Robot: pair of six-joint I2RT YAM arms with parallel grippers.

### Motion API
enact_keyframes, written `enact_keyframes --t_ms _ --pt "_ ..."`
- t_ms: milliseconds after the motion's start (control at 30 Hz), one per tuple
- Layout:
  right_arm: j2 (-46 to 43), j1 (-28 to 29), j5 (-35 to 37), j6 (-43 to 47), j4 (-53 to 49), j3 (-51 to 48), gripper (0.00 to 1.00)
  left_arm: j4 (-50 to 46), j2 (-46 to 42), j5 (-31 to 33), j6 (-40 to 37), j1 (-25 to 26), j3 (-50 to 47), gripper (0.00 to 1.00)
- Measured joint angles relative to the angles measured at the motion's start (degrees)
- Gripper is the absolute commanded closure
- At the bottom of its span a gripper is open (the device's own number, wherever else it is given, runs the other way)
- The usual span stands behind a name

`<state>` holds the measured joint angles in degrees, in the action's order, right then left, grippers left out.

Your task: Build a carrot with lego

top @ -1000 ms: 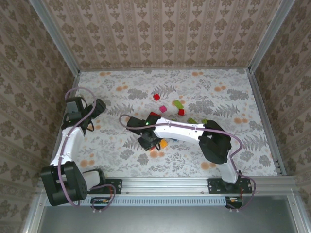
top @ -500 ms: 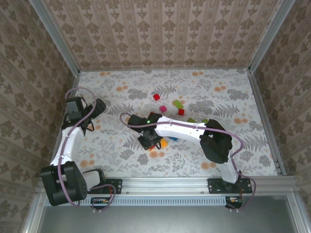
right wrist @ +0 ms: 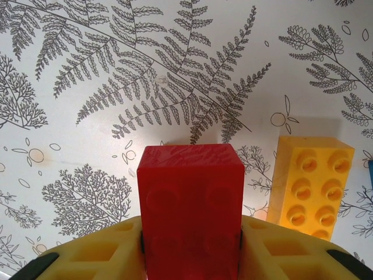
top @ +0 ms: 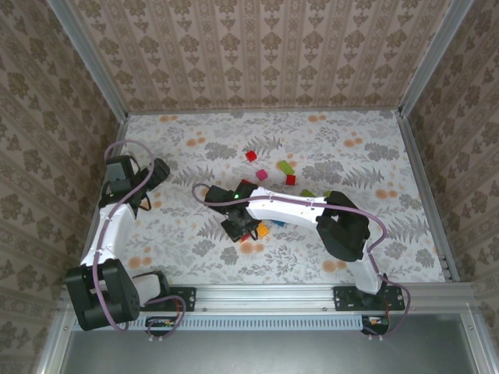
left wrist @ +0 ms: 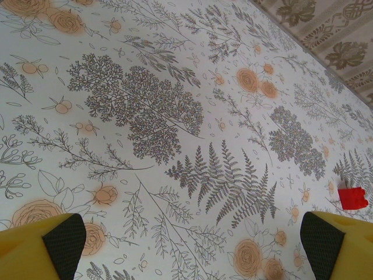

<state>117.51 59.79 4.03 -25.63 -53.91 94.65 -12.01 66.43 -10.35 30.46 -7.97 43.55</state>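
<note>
Presumably the step in hand is the joining of the held red brick to the orange brick, and it is judged to be done best if the red brick is squared over the orange studs, lowered level and pressed straight down, the grip not being eased until the pieces seat.

In the top view, the right gripper (top: 242, 227) is seen at the middle of the table (top: 179, 148), low in the floral field, with the red brick (top: 249, 227) at its tip and the orange brick (top: 263, 230) just beside it to the right. More lego (top: 285, 167) is scattered above and to the right. The left gripper (top: 158, 173) is parked at the left side, near no brick.

In the left wrist view, the left gripper (left wrist: 192, 245) is spread wide, its padded fingertips (left wrist: 64, 239) in the bottom corners, with nothing between them; a loose red brick (left wrist: 354, 198) lies at the right edge.

In the right wrist view, the right gripper (right wrist: 191, 245) is clenched on the red brick (right wrist: 191, 204), which is pinched by its sides at bottom centre. The orange brick (right wrist: 309, 186) lies studs-up at the right, close to the red one but apart from it. Whether the red brick rests on the table cannot be told.
</note>
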Motion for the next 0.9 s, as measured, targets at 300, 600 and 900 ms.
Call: enact_keyframes --t_ms 300,600,900 --pt "0.9 -0.1 0.0 0.2 0.3 0.0 0.54 0.0 0.1 0.0 0.0 0.0 0.0 0.01" --pt "1.0 -0.1 -0.2 0.2 1.2 0.0 0.47 0.0 0.4 0.0 0.0 0.0 0.0 0.01" --pt "0.9 -0.1 -0.2 0.3 1.4 -0.2 0.49 0.0 0.4 0.0 0.0 0.0 0.0 0.01"
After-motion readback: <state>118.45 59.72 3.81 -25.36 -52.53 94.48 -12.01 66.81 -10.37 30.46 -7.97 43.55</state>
